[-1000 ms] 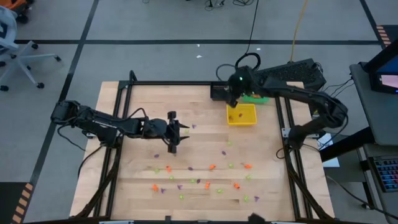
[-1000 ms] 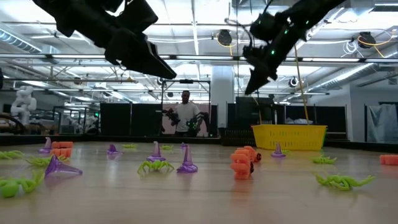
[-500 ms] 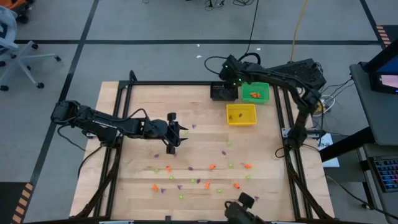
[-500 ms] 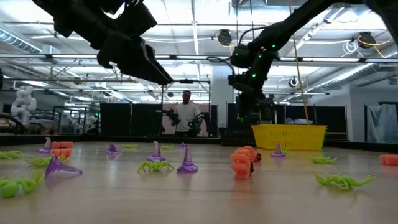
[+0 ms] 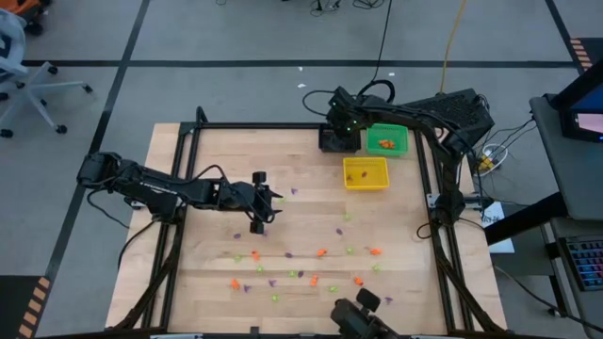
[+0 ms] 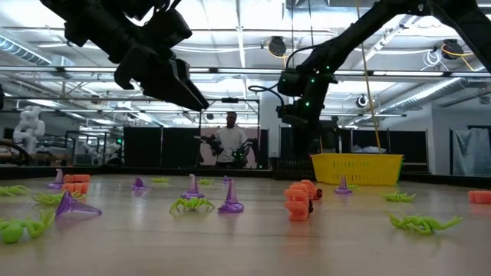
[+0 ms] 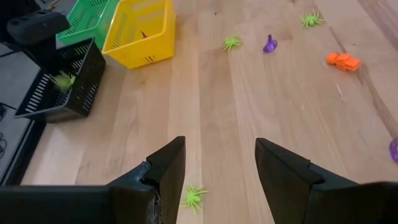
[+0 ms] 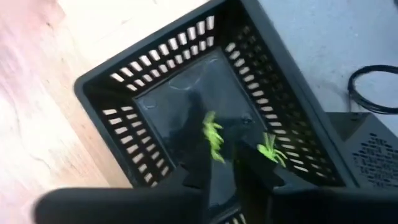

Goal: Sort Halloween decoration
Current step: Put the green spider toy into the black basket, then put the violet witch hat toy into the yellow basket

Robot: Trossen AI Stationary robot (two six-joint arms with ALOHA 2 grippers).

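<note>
Tiny orange, purple and light-green trinkets (image 5: 321, 252) lie scattered on the pale wooden table (image 5: 207, 169), one spiky green spider (image 8: 212, 137) below the slightly parted fingers of the right gripper (image 8: 219, 163) above the slotted black bin (image 8: 118, 87), while the left gripper (image 7: 221, 168), fingers spread, hovers mid-table.

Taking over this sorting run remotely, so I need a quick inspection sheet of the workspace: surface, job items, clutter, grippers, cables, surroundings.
Surface: wooden table, framed by black rails.
Job's things: orange, purple and light-green trinkets scattered over the near half; green spider in the black bin; some pieces in the yellow bin and green bin.
Clutter: nothing seen.
Grippers: left gripper open above a spider, empty; right gripper over the black bin, fingers slightly apart.
Cables: black and yellow cables behind the table.
Surroundings: person standing far back; office chair.
</note>
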